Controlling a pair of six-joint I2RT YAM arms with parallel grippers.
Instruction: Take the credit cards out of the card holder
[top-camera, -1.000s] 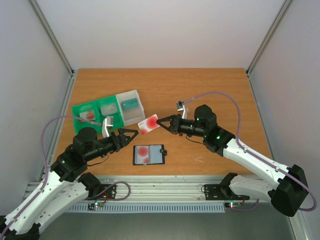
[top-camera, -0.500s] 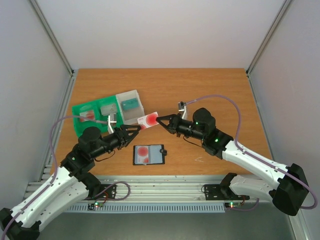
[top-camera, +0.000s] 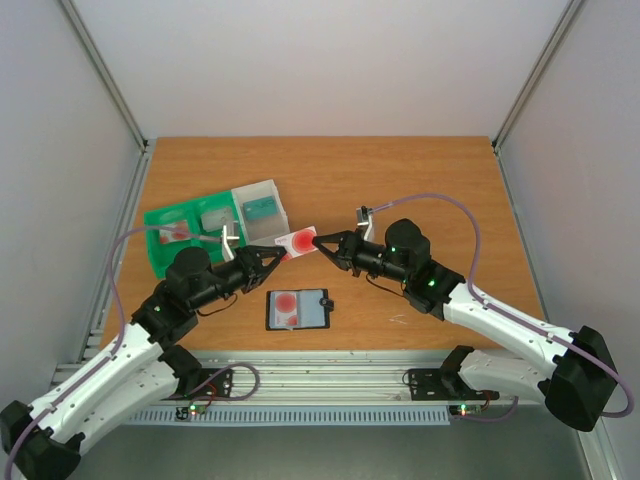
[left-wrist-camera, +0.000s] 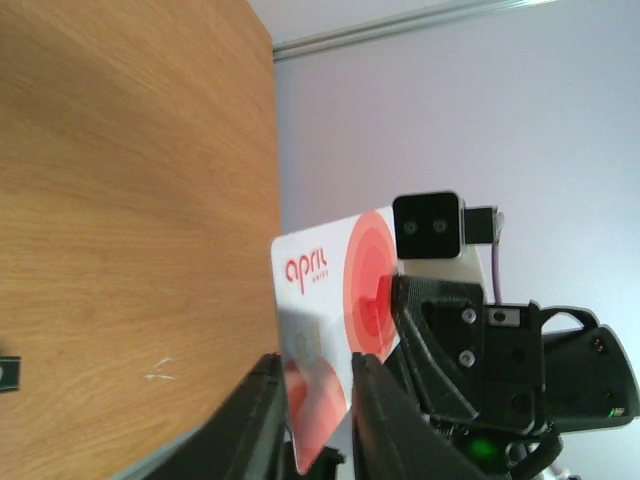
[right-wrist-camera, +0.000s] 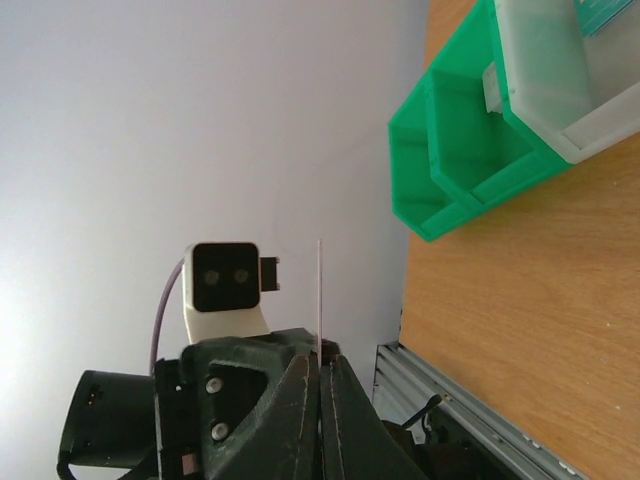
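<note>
Left gripper (top-camera: 276, 258) has swung in from near the open flat black bifold card holder (top-camera: 298, 309) and narrowed its jaws around a corner of the white credit card with red round blotches (top-camera: 297, 240) (whether they touch it I cannot tell). Right gripper (top-camera: 322, 245) stays clamped on that card, above the wooden table (top-camera: 420, 180). Red lettering reads "april"; the smaller line beneath is illegible.

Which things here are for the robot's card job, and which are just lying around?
For the job: white card with red circles, pinched in the right fingers; flat black card holder, lying open; red-blotched card inside it.
Just lying about: green compartment tray; clear-white plastic box.
</note>
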